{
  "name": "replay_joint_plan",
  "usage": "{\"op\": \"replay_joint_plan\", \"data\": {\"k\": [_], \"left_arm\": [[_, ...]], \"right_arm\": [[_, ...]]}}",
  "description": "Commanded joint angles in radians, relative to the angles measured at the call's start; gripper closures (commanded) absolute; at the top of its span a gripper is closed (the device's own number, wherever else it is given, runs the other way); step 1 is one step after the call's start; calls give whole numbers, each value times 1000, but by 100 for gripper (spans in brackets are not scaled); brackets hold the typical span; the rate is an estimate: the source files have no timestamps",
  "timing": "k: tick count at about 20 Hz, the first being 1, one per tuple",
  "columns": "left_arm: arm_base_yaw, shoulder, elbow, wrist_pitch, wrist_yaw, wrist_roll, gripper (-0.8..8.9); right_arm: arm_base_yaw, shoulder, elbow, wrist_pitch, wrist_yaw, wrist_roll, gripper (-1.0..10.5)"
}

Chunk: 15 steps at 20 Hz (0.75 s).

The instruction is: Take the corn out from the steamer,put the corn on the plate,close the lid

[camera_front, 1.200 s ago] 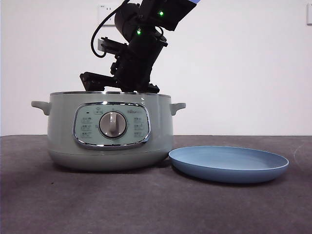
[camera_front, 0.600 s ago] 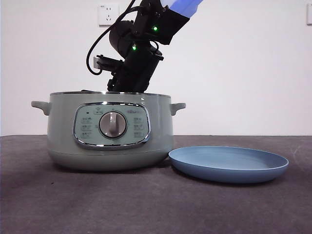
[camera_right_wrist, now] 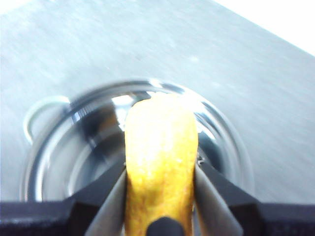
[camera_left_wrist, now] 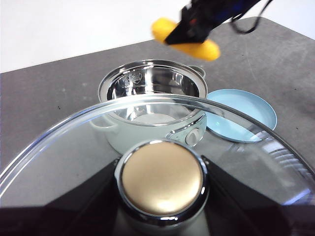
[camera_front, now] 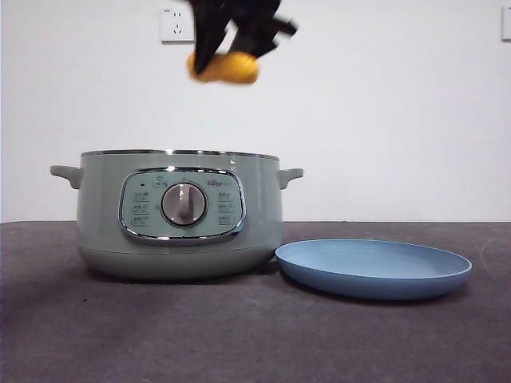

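Corn (camera_front: 226, 68): clamped in right gripper (camera_front: 236, 36) high above open steamer (camera_front: 180, 211), long axis roughly horizontal; left gripper (camera_left_wrist: 160, 216) gripped lid (camera_left_wrist: 147, 142) by knob

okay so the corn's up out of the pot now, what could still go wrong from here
The right gripper holds the corn high above the open steamer, still not over the plate; if it slips, it may fall back into the pot or onto the table. The left gripper holds the lid nearby, so the arms could clash.
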Motion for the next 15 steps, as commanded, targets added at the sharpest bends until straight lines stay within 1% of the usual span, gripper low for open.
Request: {"op": "replay_joint_plan", "data": {"k": [1,5,6,8,9,11,15], "left_arm": [[2,-8,10,71,-1,-6,820],[2,-8,10,96,0,-5,820],[2,-8,10,95,0,-5,820],[2,-8,10,96,0,-5,820],[2,-8,10,96,-1,-5,820],[2,-7,10,97,-2,-6,820],[2,0,10,101,-3,-6,820]], "right_arm": [[-33,-71,0,-100,2,-24,959],[-158,-161,-1,-269,-3,-26,959],[-199,-171,-1,-298,-31,-26,959],[-289,-179,-20,-324,-140,-26,959],[-315,-179,-43,-322,-161,-26,959],[-357,-179,-137,-284,-160,-34,959],[-373,-179,-425,-69,-161,-20,959]]}}
